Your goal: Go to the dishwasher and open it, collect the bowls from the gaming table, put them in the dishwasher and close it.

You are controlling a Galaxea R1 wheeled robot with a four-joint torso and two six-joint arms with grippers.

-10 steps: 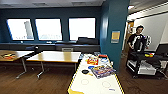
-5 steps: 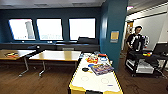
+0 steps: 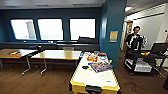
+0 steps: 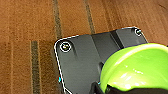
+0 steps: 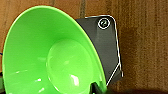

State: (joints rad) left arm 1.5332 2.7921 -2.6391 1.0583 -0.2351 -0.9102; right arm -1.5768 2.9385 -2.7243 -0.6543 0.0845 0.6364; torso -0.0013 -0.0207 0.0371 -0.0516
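Two board games point(image 3: 99, 65) crowd gaming table point(image 3: 82, 79).

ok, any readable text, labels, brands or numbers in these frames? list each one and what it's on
None can be read.
Game boxes on the air-hockey table: colourful print, too blurred to read.
Yellowish sign on the teal pillar: no legible wording.
Yellow-green bowl in the left wrist view: no marking visible.
Bright green bowl in the right wrist view: no marking visible.
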